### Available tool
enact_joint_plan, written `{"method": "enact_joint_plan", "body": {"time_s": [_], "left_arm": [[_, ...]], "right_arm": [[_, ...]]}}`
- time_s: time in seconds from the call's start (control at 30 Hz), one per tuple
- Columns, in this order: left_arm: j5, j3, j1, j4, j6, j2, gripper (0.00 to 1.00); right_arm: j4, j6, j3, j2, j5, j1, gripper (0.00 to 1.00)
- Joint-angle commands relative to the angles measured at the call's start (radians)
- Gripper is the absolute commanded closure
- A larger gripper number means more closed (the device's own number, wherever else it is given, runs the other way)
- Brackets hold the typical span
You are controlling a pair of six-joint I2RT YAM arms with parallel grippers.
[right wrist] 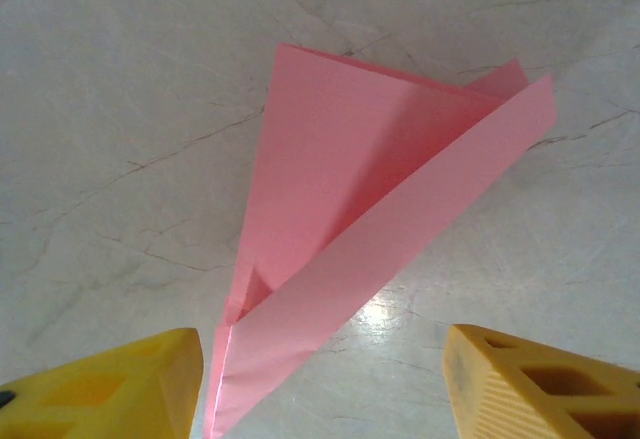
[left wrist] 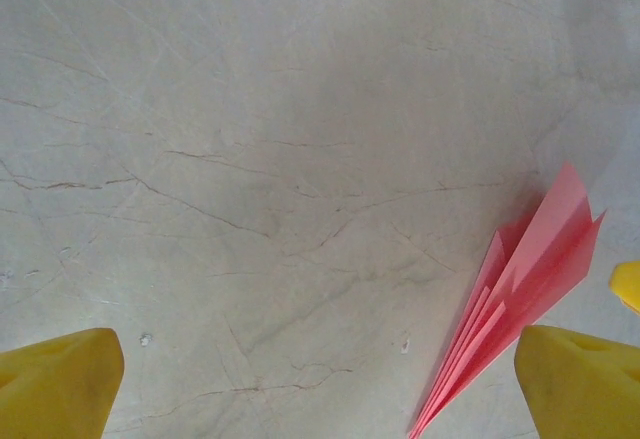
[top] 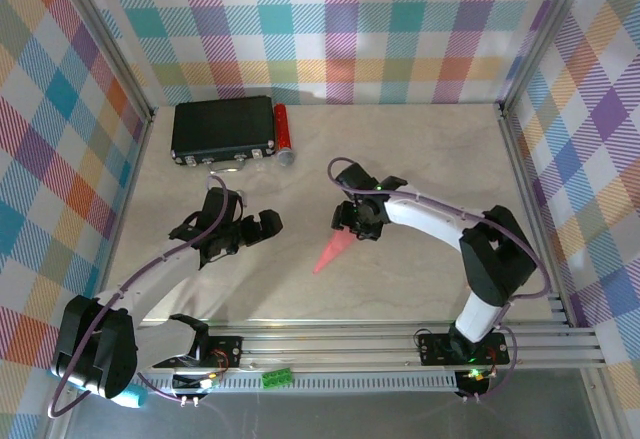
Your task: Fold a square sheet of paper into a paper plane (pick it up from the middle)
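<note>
The square sheet of paper stands folded into a pink-red paper plane point(top: 330, 251) that lies on the marble table, its sharp tip toward the near edge. My right gripper point(top: 353, 223) hovers over the plane's wide tail. In the right wrist view the plane point(right wrist: 340, 209) runs down between the yellow fingers point(right wrist: 545, 384), close to the left one, and the right gripper point(right wrist: 325, 394) is open around it without pinching it. My left gripper point(top: 252, 229) is to the plane's left and wide open point(left wrist: 318, 399) over bare table, with the plane point(left wrist: 530, 289) beside its right finger.
A black box point(top: 223, 129) sits at the back left with a small red cylinder with a grey end point(top: 283, 131) against its right side. Aluminium rails point(top: 400, 344) run along the near edge. Plaid walls enclose the table.
</note>
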Motion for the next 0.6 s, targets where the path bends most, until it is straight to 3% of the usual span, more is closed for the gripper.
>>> {"method": "enact_joint_plan", "body": {"time_s": [0.0, 0.57], "left_arm": [[0.013, -0.021, 0.016, -0.032, 0.042, -0.011, 0.0], [0.03, -0.032, 0.02, -0.033, 0.059, -0.008, 0.0]], "right_arm": [[-0.09, 0.064, 0.057, 0.043, 0.069, 0.03, 0.32], [-0.147, 0.184, 0.09, 0.126, 0.067, 0.046, 0.33]]}}
